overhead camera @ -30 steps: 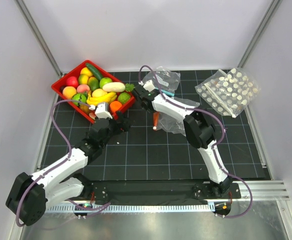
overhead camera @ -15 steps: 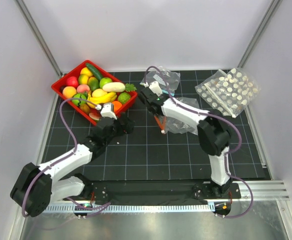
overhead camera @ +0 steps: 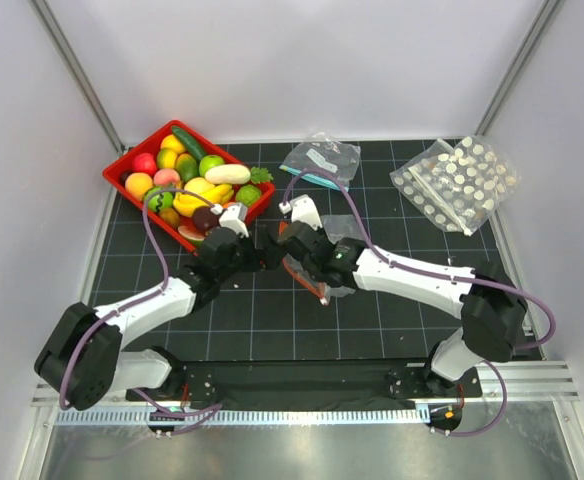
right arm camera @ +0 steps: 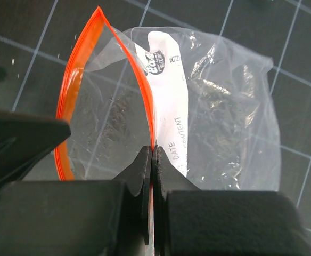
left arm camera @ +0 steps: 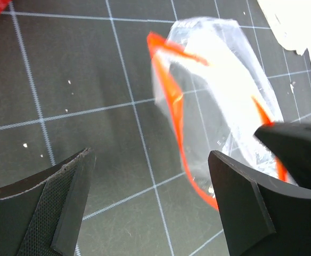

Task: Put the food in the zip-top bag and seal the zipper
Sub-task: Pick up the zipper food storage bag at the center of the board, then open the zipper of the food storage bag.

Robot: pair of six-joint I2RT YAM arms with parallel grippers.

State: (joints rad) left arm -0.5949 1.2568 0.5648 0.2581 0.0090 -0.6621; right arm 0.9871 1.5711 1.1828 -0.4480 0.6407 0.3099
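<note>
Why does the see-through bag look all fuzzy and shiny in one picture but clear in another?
Left wrist view: the zip-top bag is smeared by blur, and white glare washes out its middle. Right wrist view: it is sharp, even the label print reads, with the right gripper shut on the zipper. Top view: light is even, shadows soft.
</note>
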